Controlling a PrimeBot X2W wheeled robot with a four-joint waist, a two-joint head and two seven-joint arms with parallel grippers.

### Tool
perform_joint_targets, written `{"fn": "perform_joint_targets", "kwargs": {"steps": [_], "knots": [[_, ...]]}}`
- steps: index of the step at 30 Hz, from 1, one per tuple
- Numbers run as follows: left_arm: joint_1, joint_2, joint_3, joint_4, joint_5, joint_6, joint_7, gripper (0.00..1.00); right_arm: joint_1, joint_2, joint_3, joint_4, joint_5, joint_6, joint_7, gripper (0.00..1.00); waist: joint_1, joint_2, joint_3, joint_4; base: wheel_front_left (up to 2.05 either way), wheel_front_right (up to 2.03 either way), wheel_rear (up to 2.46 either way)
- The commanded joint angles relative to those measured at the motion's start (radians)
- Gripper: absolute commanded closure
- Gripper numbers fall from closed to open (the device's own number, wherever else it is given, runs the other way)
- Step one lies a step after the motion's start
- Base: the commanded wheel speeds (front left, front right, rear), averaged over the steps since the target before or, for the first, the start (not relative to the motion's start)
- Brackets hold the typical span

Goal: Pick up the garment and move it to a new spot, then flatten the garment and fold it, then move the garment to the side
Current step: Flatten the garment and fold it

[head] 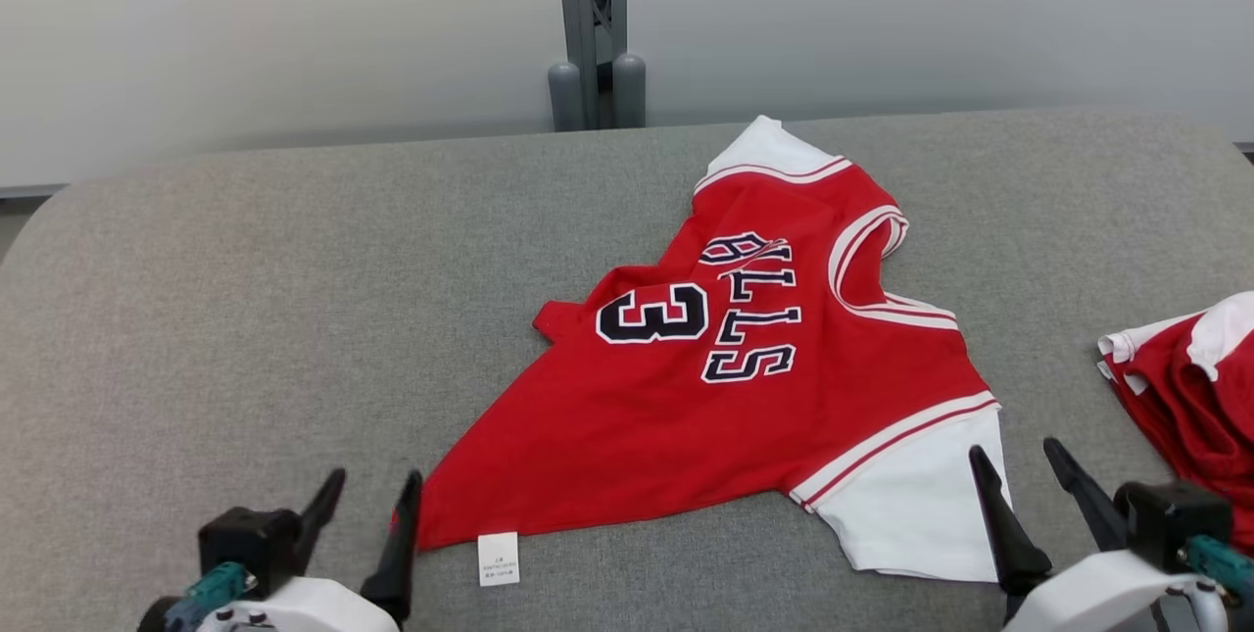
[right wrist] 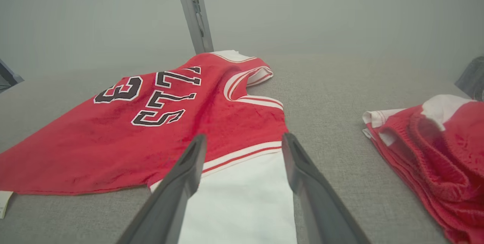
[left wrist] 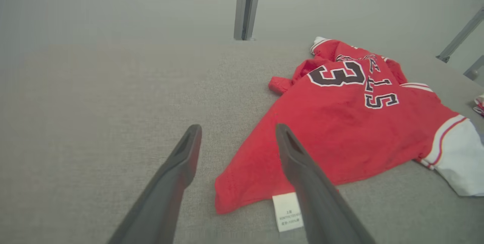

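At the lower left, your left gripper stood with its two dark fingers spread wide and grasping nothing. It was just beside the near hem corner of the red basketball jersey with white sleeves and a black number 3, which lay rumpled and askew on the grey fabric-covered table, right of centre. The small white care label marked that corner, which looked the soundest place to pinch, taking the cloth itself rather than the label alone. Further right, the jersey's white sleeve panel lay flat before your right gripper, whose fingers were likewise wide apart and empty. A grip there at the striped trim would probably lift evenly with the left. You needed to mind the heap of red and white clothing at the far right, near that arm, since a lift toward it risked snagging.
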Motion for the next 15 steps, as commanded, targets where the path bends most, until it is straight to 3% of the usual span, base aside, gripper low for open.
{"fn": "perform_joint_targets", "kwargs": {"steps": [1, 7, 15], "knots": [[0.007, 0.003, -0.012, 0.002, -0.015, -0.014, 0.026, 0.00, 0.020, -0.005, -0.009, 0.006, -0.004, 0.000, 0.014, 0.00, 0.0000, -0.0001, 0.014, -0.002, 0.00, 0.00, 0.00], [0.015, -0.001, -0.051, 0.032, -0.067, -0.050, 0.113, 0.00, 0.070, -0.005, -0.027, 0.028, 0.015, 0.000, 0.054, 0.00, 0.0000, -0.0001, 0.064, -0.008, 0.00, 0.00, 0.00], [-0.006, 0.013, -0.042, 0.091, -0.108, -0.077, 0.141, 0.00, 0.093, -0.005, -0.062, 0.059, 0.033, 0.000, 0.071, 0.00, 0.0000, -0.0001, 0.129, -0.024, 0.00, 0.00, 0.00]]}}
